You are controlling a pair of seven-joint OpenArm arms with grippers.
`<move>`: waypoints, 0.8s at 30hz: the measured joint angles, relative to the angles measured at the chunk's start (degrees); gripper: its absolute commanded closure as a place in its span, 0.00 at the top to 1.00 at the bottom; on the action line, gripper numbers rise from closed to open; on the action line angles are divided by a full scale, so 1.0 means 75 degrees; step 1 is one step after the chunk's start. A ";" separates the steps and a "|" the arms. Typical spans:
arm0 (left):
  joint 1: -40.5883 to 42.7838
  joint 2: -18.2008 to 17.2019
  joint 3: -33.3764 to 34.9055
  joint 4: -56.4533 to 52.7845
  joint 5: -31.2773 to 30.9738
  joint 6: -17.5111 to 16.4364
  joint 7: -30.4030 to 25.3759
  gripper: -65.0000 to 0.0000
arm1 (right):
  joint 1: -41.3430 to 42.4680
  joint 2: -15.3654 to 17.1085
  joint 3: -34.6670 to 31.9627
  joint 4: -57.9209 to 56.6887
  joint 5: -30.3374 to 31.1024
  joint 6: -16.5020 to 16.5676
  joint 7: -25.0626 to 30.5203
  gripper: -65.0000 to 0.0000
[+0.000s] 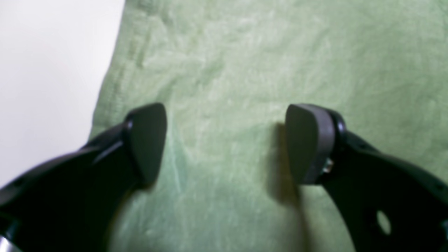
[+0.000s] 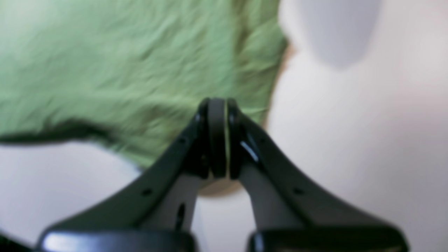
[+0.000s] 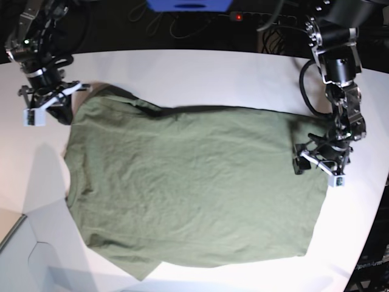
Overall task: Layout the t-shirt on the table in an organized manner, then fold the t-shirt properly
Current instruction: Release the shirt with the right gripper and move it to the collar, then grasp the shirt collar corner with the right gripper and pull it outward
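Across the middle of the bench [image 3: 200, 73] your t-shirt [image 3: 194, 182] lay spread almost flat, so you were, by my reading, at the tail of the laying-out step with the fold itself not yet begun. At the far left corner of the cloth, your right gripper [image 2: 217, 136] was held closed and empty, well above the shirt; the right wrist view showed the pads pressed together with nothing held between them and the cloth bunched into ridges behind. Over at the right edge, your left gripper [image 1: 225, 143] hung released, its dark rounded pads standing wide apart just above the fabric and grasping nothing. You had a soft, matte olive weave to work with, mottled with pale flecks and fine creases that ran diagonally across the body; the bench beneath was smooth, white and curved along its far rim. One near corner looked tucked under on the left, and the far left sleeve area was rumpled under a shadowed fold. Your next move probably called for lowering the open right gripper to grasp the far left corner, and for closing the left gripper on its own edge so the cloth could be tensioned from both sides.
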State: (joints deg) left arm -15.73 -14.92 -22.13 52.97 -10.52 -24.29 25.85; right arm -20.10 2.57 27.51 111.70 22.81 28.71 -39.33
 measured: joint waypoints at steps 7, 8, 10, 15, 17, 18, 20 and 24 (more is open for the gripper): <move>-0.0003 0.0000 0.0003 0.0000 -0.0003 0.0000 0.0000 0.79 | -0.0099 0.0271 -0.1139 0.0000 -0.0449 0.0087 -0.0417 0.26; -0.0003 0.0000 0.0003 0.0000 -0.0003 0.0003 0.0000 0.79 | -0.0096 0.0356 -0.1370 0.0000 -0.0752 0.0090 -0.0420 0.30; -0.0003 0.0000 0.0000 0.0000 0.0009 0.0003 0.0003 0.79 | -0.0096 0.0527 -0.1958 0.0000 -0.1335 0.0090 -0.0411 0.37; 0.0000 0.0000 0.0000 0.0000 -0.0006 0.0000 -0.0003 0.79 | -0.0044 0.0539 -0.2938 -0.0003 -0.3118 0.0175 -0.0353 0.41; 0.0000 0.0000 0.0003 0.0000 -0.0003 0.0003 -0.0003 0.79 | 0.0128 0.0542 -0.3075 -0.0117 -0.3518 0.0187 -0.0332 0.41; 0.0000 0.0000 0.0003 0.0000 -0.0006 0.0000 -0.0012 0.79 | 0.0233 0.0551 -0.3162 -0.0242 -0.3675 0.0181 -0.0323 0.41; 0.0000 0.0000 0.0003 0.0000 0.0003 0.0003 0.0006 0.79 | 0.0341 0.0560 -0.3392 -0.0463 -0.3873 0.0181 -0.0256 0.41; 0.0003 0.0000 0.0003 0.0000 -0.0003 0.0000 -0.0003 0.79 | 0.0256 0.0568 -0.3858 -0.0740 -0.4185 0.0198 -0.0373 0.41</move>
State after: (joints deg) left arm -15.70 -14.92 -22.11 52.97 -10.55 -24.29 25.82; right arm -18.17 6.83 -1.43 106.15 -8.58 30.20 -42.13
